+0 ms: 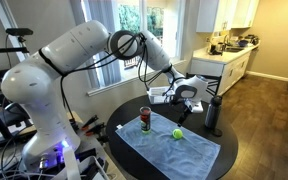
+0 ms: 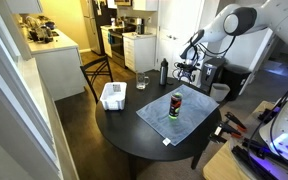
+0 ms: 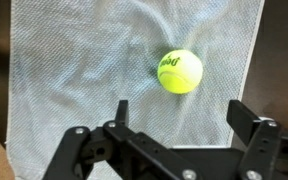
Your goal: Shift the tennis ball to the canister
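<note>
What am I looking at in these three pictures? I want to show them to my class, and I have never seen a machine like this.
This is a white robot arm beside a round dark table. Two pictures come from cameras standing at different spots in the room. The third comes from a camera on the arm's wrist, looking down past its claw. The claw is the part that grasps; here it is open, holds nothing and hovers above the table. A light cloth lies on the table. On the cloth stands a clear tube with a dark red lower part, and near it lies a yellow-green tennis ball. A black bottle, a drinking glass and a white basket also stand on the table.
</note>
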Robot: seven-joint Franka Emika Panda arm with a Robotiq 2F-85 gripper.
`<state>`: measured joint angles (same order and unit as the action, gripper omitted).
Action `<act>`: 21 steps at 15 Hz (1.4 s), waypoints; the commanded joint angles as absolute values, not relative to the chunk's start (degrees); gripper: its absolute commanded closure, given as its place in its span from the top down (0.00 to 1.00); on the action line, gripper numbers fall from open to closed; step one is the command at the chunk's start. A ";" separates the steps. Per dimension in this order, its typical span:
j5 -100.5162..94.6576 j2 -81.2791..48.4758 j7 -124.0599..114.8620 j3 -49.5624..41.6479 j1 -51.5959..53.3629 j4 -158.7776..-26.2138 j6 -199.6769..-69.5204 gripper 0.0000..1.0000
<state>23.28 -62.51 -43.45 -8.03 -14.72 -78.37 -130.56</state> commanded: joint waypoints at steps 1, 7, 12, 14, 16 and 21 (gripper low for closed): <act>26.06 -69.36 -45.26 -5.48 -15.33 -71.14 -132.95 1.00; 24.34 -78.32 -49.04 -5.55 -13.87 -62.40 -133.12 1.00; 23.18 -84.11 -50.57 -5.93 -14.16 -55.97 -133.30 1.00; 22.89 -85.94 -51.14 -5.88 -14.37 -53.80 -132.84 1.00; 22.80 -84.47 -50.50 -5.29 -14.49 -56.66 -133.72 0.75; 23.07 -84.84 -50.44 -4.86 -14.74 -55.50 -133.23 0.47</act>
<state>24.17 -84.83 -48.74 -5.85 -14.07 -56.20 -133.28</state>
